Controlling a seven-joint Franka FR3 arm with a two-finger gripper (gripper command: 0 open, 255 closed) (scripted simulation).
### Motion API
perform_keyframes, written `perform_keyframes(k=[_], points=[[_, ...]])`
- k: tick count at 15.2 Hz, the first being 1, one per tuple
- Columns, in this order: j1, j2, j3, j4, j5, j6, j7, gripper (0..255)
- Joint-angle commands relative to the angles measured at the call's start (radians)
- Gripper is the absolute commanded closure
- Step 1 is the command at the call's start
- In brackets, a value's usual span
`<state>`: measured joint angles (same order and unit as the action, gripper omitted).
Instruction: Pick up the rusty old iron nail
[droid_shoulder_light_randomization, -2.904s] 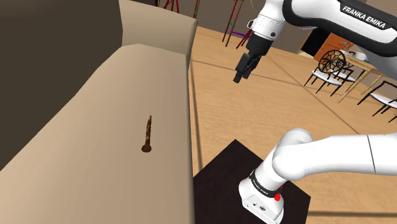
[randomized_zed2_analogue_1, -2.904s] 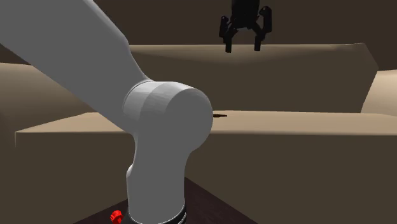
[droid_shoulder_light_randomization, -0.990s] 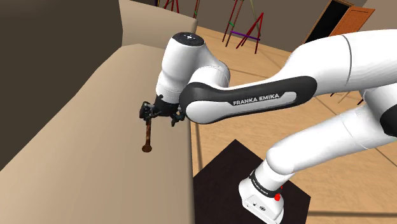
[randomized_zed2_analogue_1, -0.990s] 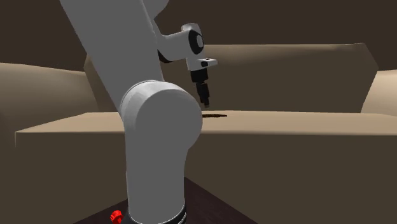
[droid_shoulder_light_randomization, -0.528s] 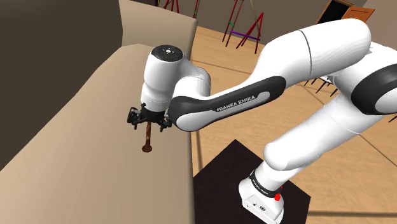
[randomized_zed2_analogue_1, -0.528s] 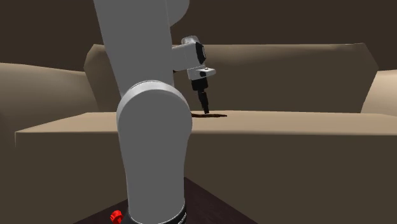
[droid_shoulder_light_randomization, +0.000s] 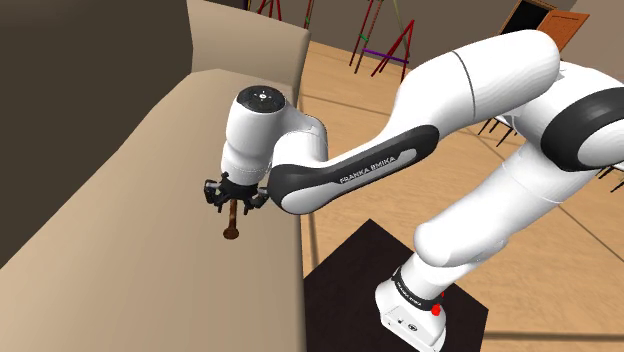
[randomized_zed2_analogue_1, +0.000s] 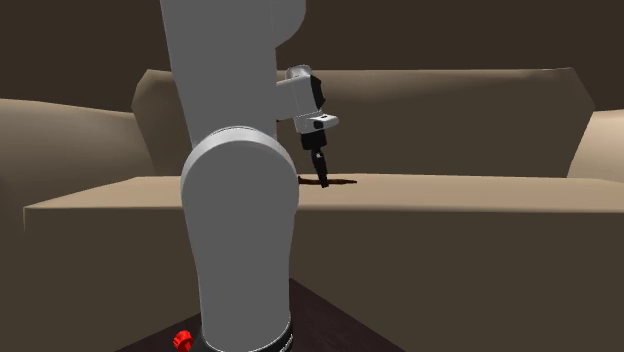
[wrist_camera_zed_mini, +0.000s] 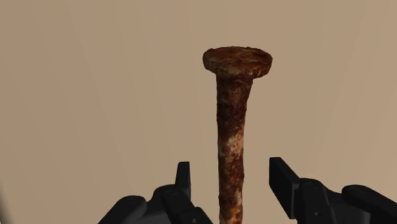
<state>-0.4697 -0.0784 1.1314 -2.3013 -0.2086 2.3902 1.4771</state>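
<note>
The nail (droid_shoulder_light_randomization: 230, 226) lies flat on the beige top (droid_shoulder_light_randomization: 120, 230), a bit left of the middle of the shoulder view. It is brown and rusty. Its long side runs up and down in that picture, with the flat head at the lower end. The gripper (droid_shoulder_light_randomization: 235, 196) sits right over the upper part of the nail. In the wrist view the two black fingers (wrist_camera_zed_mini: 183, 181) stand apart, one on each side of the nail. They do not touch it, so nothing is held. The nail runs straight out between them, about mid-gap. I think the next move is to squeeze shut across it, then lift.
</note>
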Motion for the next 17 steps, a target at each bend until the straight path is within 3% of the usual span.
perform_keyframes(k=[1, 7, 17], points=[[-0.001, 0.005, 0.0, -0.004, -0.002, 0.006, 0.002, 255], [-0.001, 0.007, 0.002, -0.001, -0.005, 0.003, 0.005, 255], [0.062, -0.126, -0.081, 0.061, 0.17, -0.116, -0.141, 255]])
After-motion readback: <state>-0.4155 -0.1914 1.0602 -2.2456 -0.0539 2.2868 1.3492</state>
